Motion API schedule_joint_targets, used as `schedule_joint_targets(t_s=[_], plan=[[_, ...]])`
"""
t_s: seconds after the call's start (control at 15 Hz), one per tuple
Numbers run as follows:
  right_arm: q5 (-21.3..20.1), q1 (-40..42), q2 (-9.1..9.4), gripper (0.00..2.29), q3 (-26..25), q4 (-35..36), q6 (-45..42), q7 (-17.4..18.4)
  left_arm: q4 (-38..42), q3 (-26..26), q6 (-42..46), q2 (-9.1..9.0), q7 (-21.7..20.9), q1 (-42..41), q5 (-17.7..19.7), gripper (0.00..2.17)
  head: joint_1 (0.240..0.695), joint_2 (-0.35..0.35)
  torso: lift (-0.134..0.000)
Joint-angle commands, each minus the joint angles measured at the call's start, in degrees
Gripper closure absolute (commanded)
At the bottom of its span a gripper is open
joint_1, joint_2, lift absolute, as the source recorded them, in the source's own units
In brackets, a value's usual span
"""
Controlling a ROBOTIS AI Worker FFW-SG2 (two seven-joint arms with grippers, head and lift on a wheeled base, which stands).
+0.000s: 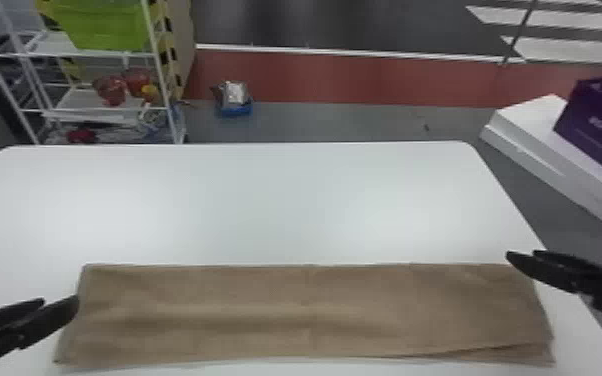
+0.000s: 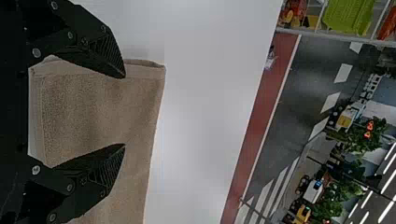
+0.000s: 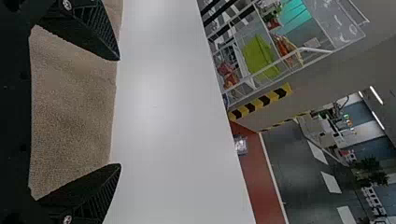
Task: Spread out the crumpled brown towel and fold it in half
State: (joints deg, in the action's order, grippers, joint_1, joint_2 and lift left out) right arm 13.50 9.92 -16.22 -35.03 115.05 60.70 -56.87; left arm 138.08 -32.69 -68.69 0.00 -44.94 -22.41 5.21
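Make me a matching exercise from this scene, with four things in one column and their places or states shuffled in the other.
Things:
1. Towel
2. Left gripper
3. Right gripper
4. Purple box

Places or states:
A. Open, at the right end of the brown cloth
B. On a white slab, beyond the table's right side
C. Laid out in a long strip
D. Open, at the left end of the brown cloth

Pairs: 1-C, 2-D, 3-A, 4-B

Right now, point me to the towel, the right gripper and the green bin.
Towel (image 1: pixel 305 315): head view, middle of its upper face.
Right gripper (image 3: pixel 120 112): right wrist view, midway between its fingertips.
Green bin (image 1: pixel 107 30): head view, its front.
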Motion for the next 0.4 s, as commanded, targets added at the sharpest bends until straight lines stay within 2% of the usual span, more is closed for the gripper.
schedule_joint_targets(t_s=[0.0,0.27,0.33], plan=[[-0.23,-0.07,-0.04,0.07,0.05,0.0,0.61,0.01,0.17,0.17,0.0,-0.15,-0.15,0.0,-0.03,0.44,0.695,-0.078,-0.123],[-0.32,-0.25,0.31,0.08,-0.39,-0.09,0.78,0.1,-0.18,0.52,0.0,-0.15,0.11,0.09,0.06,0.43,0.695,-0.082,-0.123],[-0.49,-0.51,0.31,0.09,-0.22,-0.09,1.31,0.1,-0.27,0.87,0.0,-0.15,0.64,0.18,-0.2,0.36,0.695,-0.083,-0.123]])
